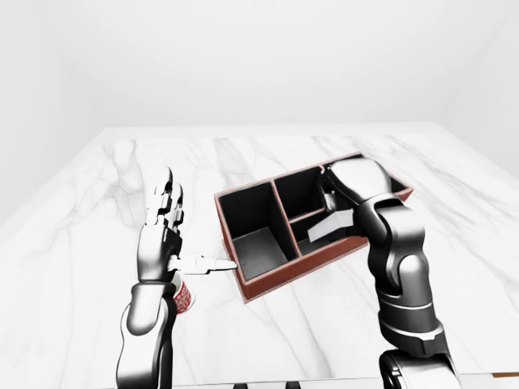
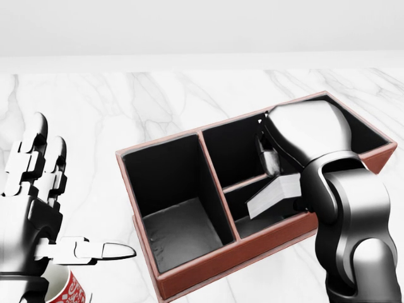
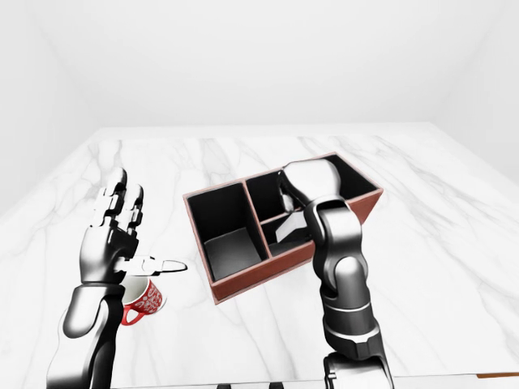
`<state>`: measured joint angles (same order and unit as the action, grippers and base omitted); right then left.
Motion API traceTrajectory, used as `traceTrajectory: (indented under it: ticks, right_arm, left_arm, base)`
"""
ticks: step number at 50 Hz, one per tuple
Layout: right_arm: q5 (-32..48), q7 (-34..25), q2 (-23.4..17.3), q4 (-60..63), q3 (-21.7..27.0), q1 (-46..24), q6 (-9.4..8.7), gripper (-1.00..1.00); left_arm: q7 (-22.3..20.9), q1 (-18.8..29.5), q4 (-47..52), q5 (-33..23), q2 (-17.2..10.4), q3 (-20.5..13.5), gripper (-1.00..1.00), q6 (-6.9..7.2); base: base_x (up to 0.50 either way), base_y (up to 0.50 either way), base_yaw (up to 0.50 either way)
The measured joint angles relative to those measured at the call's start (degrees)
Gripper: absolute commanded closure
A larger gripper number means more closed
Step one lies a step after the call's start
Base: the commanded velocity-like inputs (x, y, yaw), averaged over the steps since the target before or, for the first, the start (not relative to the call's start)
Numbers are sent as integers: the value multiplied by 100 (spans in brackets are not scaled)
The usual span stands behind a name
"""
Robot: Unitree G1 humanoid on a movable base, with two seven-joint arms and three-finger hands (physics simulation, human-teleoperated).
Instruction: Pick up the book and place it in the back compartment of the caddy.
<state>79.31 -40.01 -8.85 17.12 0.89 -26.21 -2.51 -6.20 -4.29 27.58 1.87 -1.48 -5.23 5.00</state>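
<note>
Two hands show. Right hand [image 2: 273,158] reaches down into the caddy [image 2: 189,274], its fingers mostly hidden by its own wrist; grip on the book [image 2: 274,194] cannot be told. Book lies just below the hand, tilted over the caddy's lower-right compartment near the divider, its long axis roughly along that divider. Left hand [image 1: 166,231], fingers spread and empty, stands left of the caddy. Right-eye view alone shows the red mug [image 3: 144,300] whole.

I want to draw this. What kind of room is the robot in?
Probably a plain simulated test room, not a real home: bare white walls, one big white marble table, and on it only a brown caddy and a red patterned mug.
</note>
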Motion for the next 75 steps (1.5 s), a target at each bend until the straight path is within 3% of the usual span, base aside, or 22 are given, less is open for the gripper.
traceTrajectory:
  ticks: [36, 75]
  right_arm:
    - [58, 0, 2, -847, -99, -311, 43, 100]
    - [108, 22, 103, -1200, -198, -641, -37, 100]
  left_arm:
    - [14, 23, -83, -20, -5, 1, -100, 0]
    - [35, 39, -151, -41, -6, 9, -100, 0]
  base:
    - [0, 0, 0]
    - [0, 0, 0]
